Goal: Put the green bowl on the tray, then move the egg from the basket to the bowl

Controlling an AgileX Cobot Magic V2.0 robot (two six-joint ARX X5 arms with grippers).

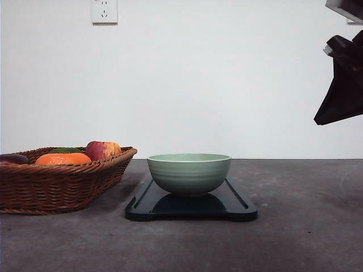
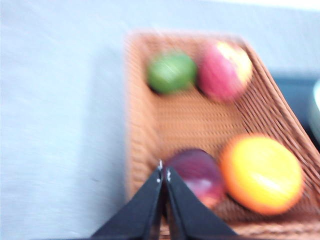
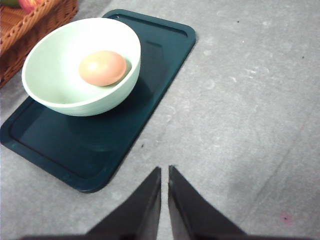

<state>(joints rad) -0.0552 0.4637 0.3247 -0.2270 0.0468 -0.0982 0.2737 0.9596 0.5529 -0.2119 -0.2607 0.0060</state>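
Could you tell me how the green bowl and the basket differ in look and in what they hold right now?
The green bowl is smooth, pale green and round, while the basket is brown woven wicker with flaring sides and is wider. The green bowl sits on the tray; the basket rests directly on the table. The green bowl holds one egg; the basket holds several pieces of fruit. Both are open-topped containers standing upright.

Front view sits low at table level; both wrist views look down from above.

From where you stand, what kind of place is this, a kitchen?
Probably a test bench, not a kitchen: a bare grey table against a blank white wall with one socket, holding just a basket of fruit and a bowl on a tray.
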